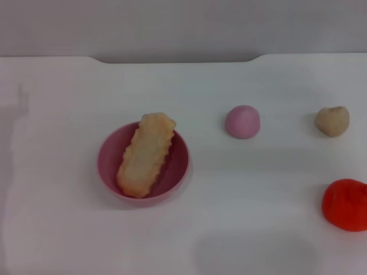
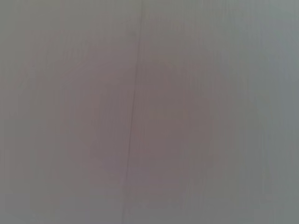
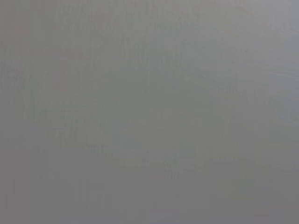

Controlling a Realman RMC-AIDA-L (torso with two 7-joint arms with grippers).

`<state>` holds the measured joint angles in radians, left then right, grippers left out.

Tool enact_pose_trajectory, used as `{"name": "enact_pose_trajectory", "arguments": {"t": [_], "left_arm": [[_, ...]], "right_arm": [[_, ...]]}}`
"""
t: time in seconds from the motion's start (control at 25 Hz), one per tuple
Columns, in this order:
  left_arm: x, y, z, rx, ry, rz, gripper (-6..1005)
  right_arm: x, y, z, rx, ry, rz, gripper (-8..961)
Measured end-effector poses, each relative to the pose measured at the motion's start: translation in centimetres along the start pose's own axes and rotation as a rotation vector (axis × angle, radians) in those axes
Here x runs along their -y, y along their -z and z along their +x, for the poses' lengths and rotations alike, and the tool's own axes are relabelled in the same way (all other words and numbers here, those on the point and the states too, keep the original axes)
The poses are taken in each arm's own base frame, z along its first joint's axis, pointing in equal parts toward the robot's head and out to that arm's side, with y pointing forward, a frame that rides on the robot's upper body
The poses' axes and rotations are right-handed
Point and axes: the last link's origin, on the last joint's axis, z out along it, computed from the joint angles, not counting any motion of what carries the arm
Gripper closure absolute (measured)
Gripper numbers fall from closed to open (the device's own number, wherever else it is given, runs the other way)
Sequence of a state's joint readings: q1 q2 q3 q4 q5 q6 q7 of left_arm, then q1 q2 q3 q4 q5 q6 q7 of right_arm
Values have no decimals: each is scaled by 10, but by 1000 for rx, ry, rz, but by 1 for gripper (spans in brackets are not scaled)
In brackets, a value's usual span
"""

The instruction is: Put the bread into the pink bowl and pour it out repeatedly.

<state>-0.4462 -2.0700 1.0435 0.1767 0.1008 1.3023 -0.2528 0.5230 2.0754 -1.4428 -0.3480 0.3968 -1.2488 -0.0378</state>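
Bread (image 1: 145, 154) lies slanted in pink bowl (image 1: 108, 165), far end propped over rim: longer than bowl's hollow. Bowl toward tabletop (image 1: 241, 217) left edge. Neither gripper visible; finger state unknown. Pour-out likely next.

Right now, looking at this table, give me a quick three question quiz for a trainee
1. True or false: the bread lies inside the pink bowl.
2. Which sits nearest the bowl? A) pink ball B) tan lump C) red-orange lump
3. Fill in: neither ____ shows in any view.

Key: 1 true. 2 A. 3 gripper.
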Motion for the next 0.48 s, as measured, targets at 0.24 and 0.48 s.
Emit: {"name": "enact_pose_trajectory", "arguments": {"t": [0.24, 0.48], "left_arm": [[-4, -4, 0, -2, -7, -12, 465], [-5, -5, 0, 2, -9, -19, 465]], "right_arm": [[4, -1, -1, 3, -1, 17, 470], [4, -2, 0, 1, -3, 23, 470]]}}
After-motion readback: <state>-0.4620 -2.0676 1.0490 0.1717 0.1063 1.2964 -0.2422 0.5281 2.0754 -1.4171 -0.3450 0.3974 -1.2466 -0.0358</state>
